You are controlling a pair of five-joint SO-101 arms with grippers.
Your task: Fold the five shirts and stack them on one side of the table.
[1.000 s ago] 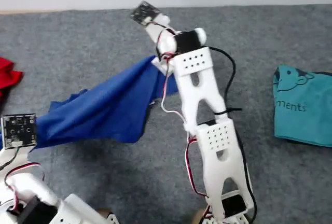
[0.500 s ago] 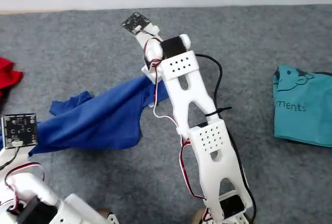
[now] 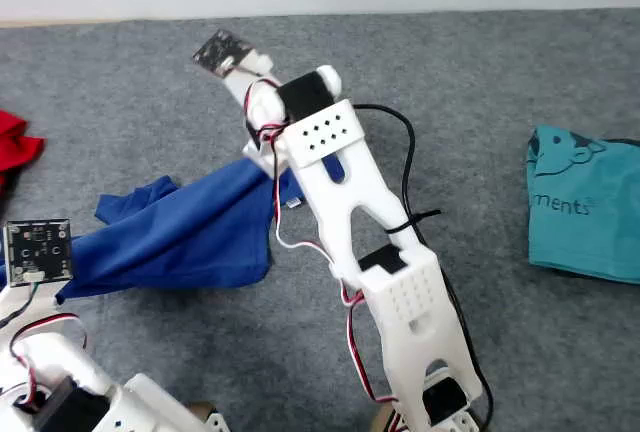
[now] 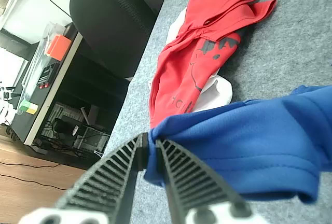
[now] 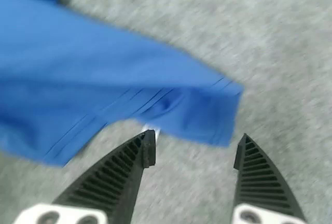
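- Pinching the blue shirt [image 4: 249, 151] by a corner, your left gripper [image 4: 149, 150] was clamped tight to anchor it.
- Your right gripper [image 5: 194, 149] gaped empty above the shirt's far hem, probably to regrasp.

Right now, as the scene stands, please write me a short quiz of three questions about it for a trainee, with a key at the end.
1. True or false: the left gripper is shut on a corner of the blue shirt.
2. Choose one. The right gripper is: A) shut on the blue shirt; B) open, just above an edge of the blue shirt; C) shut with nothing in it.
3. Fill in: the folded shirt at the right of the high view is ____ in colour.

Key: 1 true; 2 B; 3 teal.
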